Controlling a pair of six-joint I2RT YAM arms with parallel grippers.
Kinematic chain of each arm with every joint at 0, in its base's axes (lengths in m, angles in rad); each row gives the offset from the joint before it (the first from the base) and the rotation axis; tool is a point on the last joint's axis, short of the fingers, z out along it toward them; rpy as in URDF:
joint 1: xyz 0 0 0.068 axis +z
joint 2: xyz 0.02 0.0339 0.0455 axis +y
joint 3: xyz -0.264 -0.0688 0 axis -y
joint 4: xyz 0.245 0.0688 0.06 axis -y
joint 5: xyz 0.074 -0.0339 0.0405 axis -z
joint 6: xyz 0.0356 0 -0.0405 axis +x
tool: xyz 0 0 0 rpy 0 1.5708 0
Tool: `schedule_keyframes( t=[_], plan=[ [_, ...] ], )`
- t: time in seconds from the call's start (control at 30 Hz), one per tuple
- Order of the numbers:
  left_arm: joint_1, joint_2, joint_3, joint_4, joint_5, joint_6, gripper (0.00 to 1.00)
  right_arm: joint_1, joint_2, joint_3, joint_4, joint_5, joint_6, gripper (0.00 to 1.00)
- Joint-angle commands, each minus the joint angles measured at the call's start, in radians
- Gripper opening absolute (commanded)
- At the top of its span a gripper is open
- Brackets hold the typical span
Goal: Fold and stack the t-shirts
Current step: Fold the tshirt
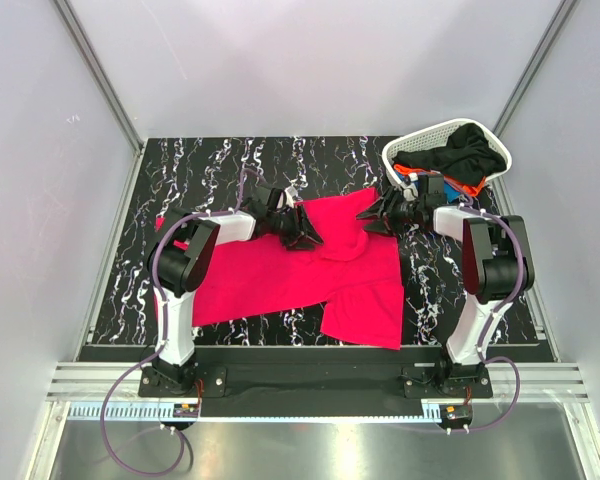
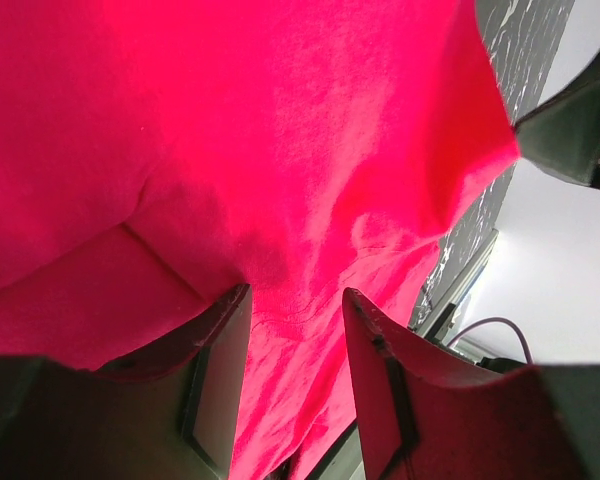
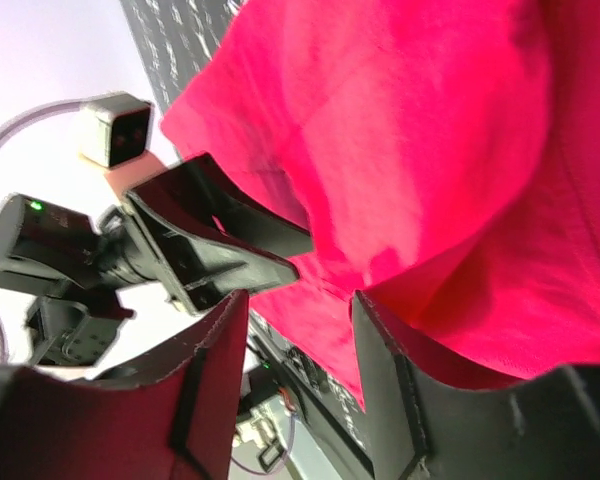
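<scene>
Now left gripper (image 1: 310, 238) and right gripper (image 1: 372, 216) over red t-shirt (image 1: 280, 280)

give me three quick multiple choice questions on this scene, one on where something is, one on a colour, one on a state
1. Where on the table is the white basket? A near left corner; B far right corner; C centre.
2. What colour is the t-shirt spread on the table? A blue; B black; C pinkish-red.
3. How stand the jaws of the right gripper? A apart; B shut tight; C out of view.
Answers: 1 B, the top view shows it at the far right corner. 2 C, the cloth is pinkish-red in every view. 3 A, the right wrist view shows a clear gap between its fingers.
</scene>
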Motion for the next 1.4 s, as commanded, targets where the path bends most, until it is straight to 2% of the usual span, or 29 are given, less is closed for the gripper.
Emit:
schedule_keyframes(
  t=[0.0,0.1,0.27,0.4,0.57,0.63,0.8,0.93,1.13,1.37],
  plan=[
    [-0.002,0.012,0.045,0.004,0.03,0.019,0.46,-0.017,-0.062,0.014,-0.102,-0.011,-0.086,0.54],
    [-0.003,0.014,0.048,0.004,0.031,0.019,0.46,-0.015,-0.082,-0.022,-0.119,-0.02,-0.117,0.54],
    [-0.002,0.017,0.063,0.002,0.036,0.016,0.46,-0.015,-0.102,-0.055,-0.147,0.052,-0.189,0.56],
    [-0.002,-0.006,0.065,-0.041,0.028,0.021,0.45,-0.015,-0.125,-0.023,-0.283,0.172,-0.278,0.56],
    [0.0,-0.126,-0.047,-0.053,-0.058,0.032,0.42,-0.017,-0.168,-0.004,-0.39,0.296,-0.377,0.55],
    [-0.002,-0.146,-0.073,-0.053,-0.064,0.019,0.37,-0.017,-0.182,-0.021,-0.406,0.321,-0.382,0.53],
    [-0.003,-0.144,-0.109,-0.048,-0.082,-0.014,0.34,-0.015,-0.156,-0.053,-0.397,0.301,-0.382,0.45],
    [-0.011,-0.123,-0.107,-0.052,-0.088,-0.044,0.38,-0.015,-0.127,-0.042,-0.377,0.259,-0.373,0.38],
    [-0.023,-0.106,-0.104,-0.068,-0.113,-0.065,0.41,-0.012,-0.124,-0.045,-0.36,0.239,-0.359,0.36],
    [-0.028,-0.048,-0.043,-0.076,-0.105,-0.065,0.39,-0.001,-0.119,-0.058,-0.355,0.232,-0.354,0.36]
  ],
)
